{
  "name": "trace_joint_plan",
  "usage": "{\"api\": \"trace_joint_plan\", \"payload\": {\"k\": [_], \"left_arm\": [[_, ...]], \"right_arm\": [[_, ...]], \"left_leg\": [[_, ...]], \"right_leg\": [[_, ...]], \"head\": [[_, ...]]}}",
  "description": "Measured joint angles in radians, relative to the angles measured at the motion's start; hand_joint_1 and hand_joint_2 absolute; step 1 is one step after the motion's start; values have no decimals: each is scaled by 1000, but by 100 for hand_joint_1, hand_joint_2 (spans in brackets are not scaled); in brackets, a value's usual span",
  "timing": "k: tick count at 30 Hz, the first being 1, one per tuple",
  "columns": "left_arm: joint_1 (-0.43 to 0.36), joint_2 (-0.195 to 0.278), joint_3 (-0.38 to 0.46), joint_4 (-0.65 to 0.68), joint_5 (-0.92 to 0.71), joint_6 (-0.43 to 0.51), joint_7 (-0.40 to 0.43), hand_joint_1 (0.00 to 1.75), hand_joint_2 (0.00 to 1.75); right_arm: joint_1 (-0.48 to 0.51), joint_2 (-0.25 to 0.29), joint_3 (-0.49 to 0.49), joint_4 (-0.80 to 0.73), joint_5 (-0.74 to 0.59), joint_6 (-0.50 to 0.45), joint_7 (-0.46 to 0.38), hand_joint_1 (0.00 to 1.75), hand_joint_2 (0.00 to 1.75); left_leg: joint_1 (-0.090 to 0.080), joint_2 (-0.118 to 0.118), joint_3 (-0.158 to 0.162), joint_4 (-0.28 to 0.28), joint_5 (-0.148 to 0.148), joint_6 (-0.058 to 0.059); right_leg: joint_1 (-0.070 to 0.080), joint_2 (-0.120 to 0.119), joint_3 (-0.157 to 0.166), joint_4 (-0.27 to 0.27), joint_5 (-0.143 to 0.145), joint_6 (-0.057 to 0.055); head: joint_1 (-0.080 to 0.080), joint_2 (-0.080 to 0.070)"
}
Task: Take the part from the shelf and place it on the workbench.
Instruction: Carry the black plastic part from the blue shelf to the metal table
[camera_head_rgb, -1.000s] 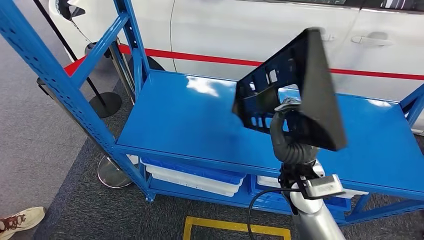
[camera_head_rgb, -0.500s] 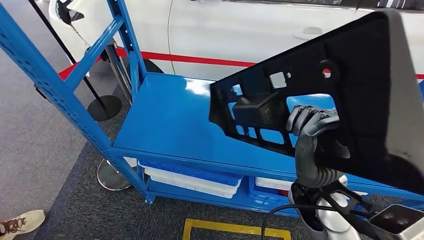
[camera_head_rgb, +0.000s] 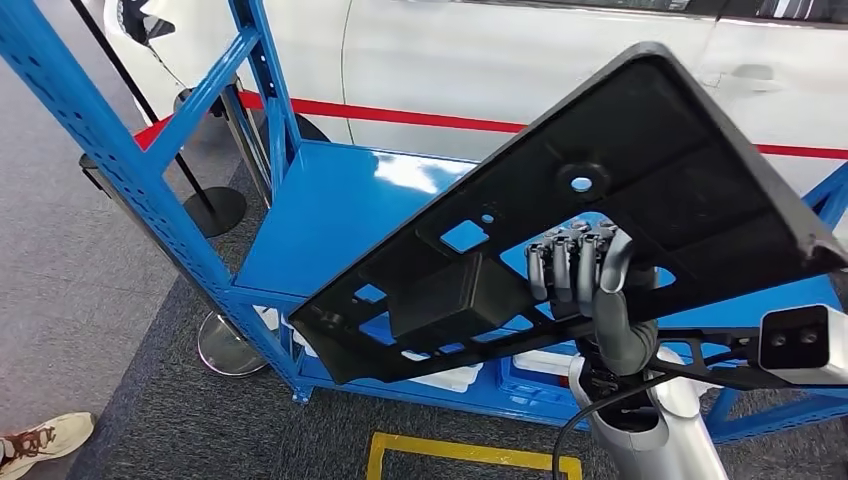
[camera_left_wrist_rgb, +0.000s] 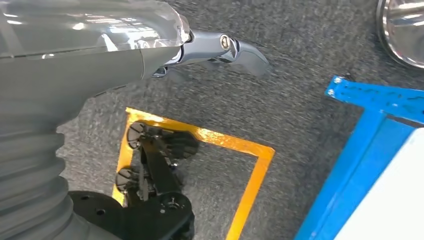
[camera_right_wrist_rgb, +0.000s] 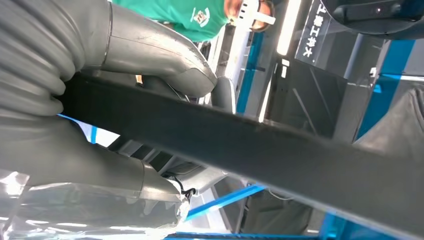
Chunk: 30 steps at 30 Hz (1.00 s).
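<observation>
A large black plastic part (camera_head_rgb: 640, 190), a flat panel with cut-outs and a boxy lump, hangs tilted above the blue shelf (camera_head_rgb: 340, 220). My right hand (camera_head_rgb: 580, 268) grips it from beneath, fingers curled over an inner edge. In the right wrist view the part's edge (camera_right_wrist_rgb: 260, 150) runs across between the thumb (camera_right_wrist_rgb: 165, 55) and the fingers (camera_right_wrist_rgb: 100, 165). The panel hides much of the shelf's right half. My left hand (camera_left_wrist_rgb: 220, 47) hangs over the floor and holds nothing, one finger stretched out.
A white car (camera_head_rgb: 480, 60) with a red barrier belt in front of it stands behind the shelf. Blue and white bins (camera_head_rgb: 450, 375) sit on the lower level. Stanchion bases (camera_head_rgb: 228, 345) stand at the shelf's left. A yellow floor square (camera_head_rgb: 470, 455) and a person's shoe (camera_head_rgb: 40, 440) lie near.
The right hand has turned the part from nearly upright to a flatter tilt and raised it closer to the head camera. The view has shifted slightly.
</observation>
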Motion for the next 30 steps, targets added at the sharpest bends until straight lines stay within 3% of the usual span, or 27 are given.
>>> {"api": "trace_joint_plan", "payload": {"k": [2, 4, 5, 8, 9, 10, 11, 13, 14, 15, 18, 19, 20, 23, 24, 25, 26, 28, 30], "left_arm": [[2, 0, 3, 0, 1, 10, 8, 0, 175], [6, 1, 4, 1, 4, 18, 13, 0, 175], [7, 1, 5, 1, 6, 20, 14, 0, 175], [7, 1, 8, 2, 7, 22, 16, 0, 175], [7, 1, 9, 2, 7, 23, 16, 0, 175], [7, 1, 9, 2, 6, 23, 16, 0, 175], [8, 1, 10, 2, 6, 24, 16, 0, 175], [6, 1, 10, 2, 4, 26, 16, 0, 175], [4, 1, 10, 2, 2, 28, 16, 0, 175], [3, 0, 10, 2, 1, 29, 15, 0, 175], [8, -1, 10, 2, 0, 31, 15, 0, 175], [10, -1, 10, 2, 0, 31, 15, 0, 175], [11, -1, 10, 2, 0, 31, 15, 0, 175], [8, -1, 10, 2, -1, 33, 15, 0, 175], [8, -1, 10, 2, -1, 34, 15, 0, 175], [8, -1, 10, 2, -1, 35, 15, 0, 175], [9, -1, 10, 2, 0, 36, 16, 0, 175], [10, -2, 10, 2, 0, 39, 20, 0, 175], [9, -4, 10, 2, 1, 40, 23, 0, 175]], "right_arm": [[0, 0, 8, 16, 23, 19, -23, 169, 175], [-1, -1, 12, 29, 61, 33, -54, 169, 175], [-2, -1, 14, 33, 79, 35, -62, 169, 175], [-3, 0, 17, 44, 110, 30, -60, 169, 175], [-3, 0, 19, 47, 114, 26, -57, 169, 175], [-4, 0, 20, 49, 116, 23, -56, 169, 175], [-5, 0, 21, 51, 117, 20, -55, 169, 175], [-8, 0, 23, 52, 117, 16, -53, 169, 175], [-10, 1, 24, 52, 117, 14, -52, 169, 175], [-11, 1, 25, 52, 117, 13, -52, 169, 175], [-12, 2, 27, 52, 116, 11, -50, 169, 175], [-12, 2, 29, 53, 116, 11, -49, 169, 175], [-12, 3, 30, 53, 116, 11, -48, 169, 175], [-11, 3, 32, 54, 118, 6, -48, 169, 175], [-10, 3, 32, 55, 122, 1, -51, 169, 175], [-8, 3, 33, 55, 126, -4, -56, 169, 175], [-6, 3, 33, 55, 131, -11, -61, 169, 175], [-5, 3, 34, 54, 139, -21, -72, 169, 175], [-5, 3, 36, 46, 143, -30, -79, 169, 175]], "left_leg": [[1, -2, -5, -4, 10, -15], [-1, -2, -16, 16, -9, -26], [-2, -2, -30, 50, -38, -28], [-2, 0, -89, 227, -156, -29], [-2, 1, -93, 262, -173, -30], [-2, 2, -80, 262, -172, -30], [-1, 5, -46, 223, -155, -31], [-1, 26, 41, 93, -119, -32], [-2, 35, 68, 44, -106, -29], [-4, 39, 77, 18, -100, -23], [-8, 24, 62, 13, -78, 0], [-8, 20, 56, 12, -68, 7], [-6, 15, 46, 11, -57, 13], [-5, 0, 4, 10, -20, 25], [-6, -6, -12, 10, -9, 25], [-8, -10, -26, 10, 2, 25], [-9, -15, -39, 11, 13, 25], [-11, -23, -60, 11, 32, 22], [-11, -29, -72, 8, 51, 15]], "right_leg": [[5, 0, -5, -7, 7, -9], [1, -8, -9, -19, 22, -22], [-1, -14, -13, -25, 31, -29], [3, -31, -39, -23, 49, -41], [4, -38, -51, -18, 54, -41], [5, -46, -63, -12, 58, -40], [5, -54, -74, -4, 62, -38], [5, -70, -95, 14, 67, -32], [6, -77, -103, 23, 69, -28], [8, -84, -108, 29, 73, -24], [7, -97, -112, 27, 89, -7], [4, -90, -116, 31, 81, 0], [1, -74, -123, 47, 55, 6], [-4, -20, -162, 199, -89, 18], [-4, -13, -168, 254, -119, 18], [-4, -10, -162, 283, -125, 16], [-2, -9, -139, 279, -111, 11], [7, -1, -47, 178, -63, -8], [16, 9, 50, 40, -58, -30]], "head": [[0, 0], [-1, 0], [-2, 0], [-5, 0], [-5, 0], [-5, 0], [-5, 0], [-5, 0], [-5, 0], [-4, 0], [-3, 0], [-3, 0], [-3, 0], [-2, 0], [-2, 0], [-2, 0], [-2, 0], [-3, 0], [-3, 0]]}}
